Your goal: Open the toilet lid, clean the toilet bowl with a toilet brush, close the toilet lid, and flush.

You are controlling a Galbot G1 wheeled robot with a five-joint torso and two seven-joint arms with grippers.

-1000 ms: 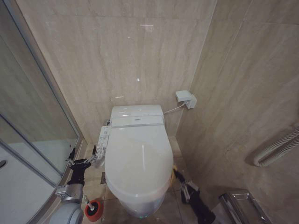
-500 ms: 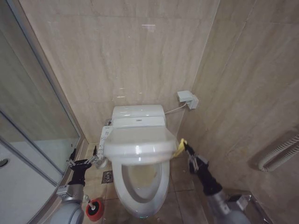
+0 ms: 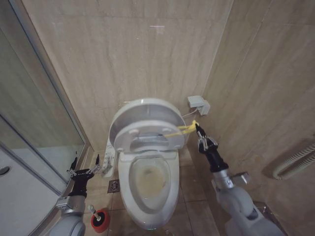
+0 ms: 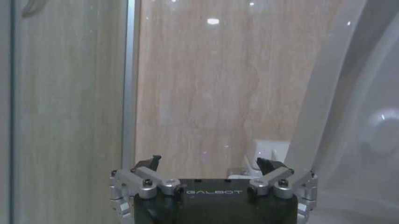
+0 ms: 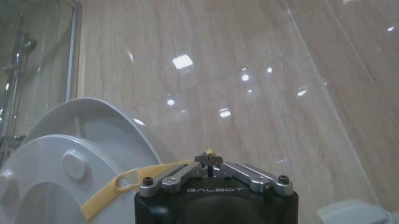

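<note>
Head view: the lid [image 3: 146, 125] now stands partly raised, where 0.5 s ago it was much lower. The right gripper [image 3: 200, 132], beside the lid's edge, is pinched tight on the yellow loop [image 3: 181, 130]. The bowl [image 3: 149, 184] below the lid lies exposed and stained, so opening looks well under way. The left gripper [image 3: 84, 170] waits beside the bowl, above the brush [image 3: 96, 216].

Left wrist view: left gripper [image 4: 209, 164] fingers spread, empty.

Right wrist view: right gripper [image 5: 209, 159] closed on the loop [image 5: 128, 179].

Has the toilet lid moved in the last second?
Yes. The lid has swung up from flat over the bowl to partly raised, pulled by the right pincer shut on its yellow loop.
</note>
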